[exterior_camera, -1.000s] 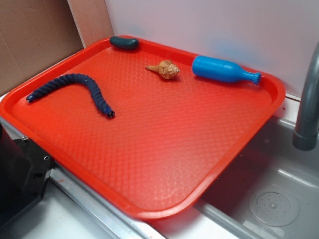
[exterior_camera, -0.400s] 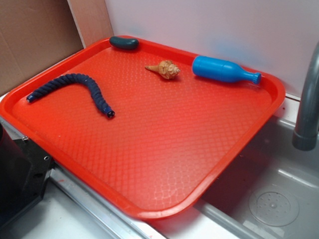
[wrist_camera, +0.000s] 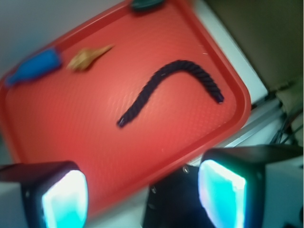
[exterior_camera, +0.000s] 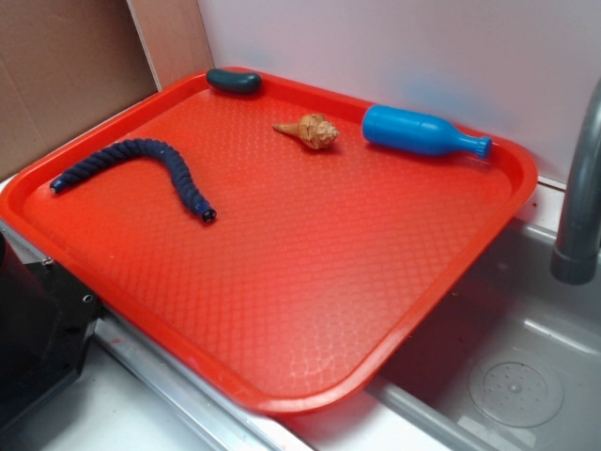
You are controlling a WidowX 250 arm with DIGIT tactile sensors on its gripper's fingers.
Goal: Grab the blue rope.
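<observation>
Blue rope [exterior_camera: 155, 162]: matt twisted fibre, rough. Tray [exterior_camera: 310, 282]: glossy red plastic, pebbled texture. Bottle [exterior_camera: 418, 131]: smooth blue plastic. Faucet [exterior_camera: 580, 202], right edge: dull grey metal.

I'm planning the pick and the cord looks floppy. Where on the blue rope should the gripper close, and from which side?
Judging by its pose, grip the blue rope at the top of its arch, coming straight down, jaws across the cord. It lies flat on the tray with bare space around it, and the gripper is open.
</observation>
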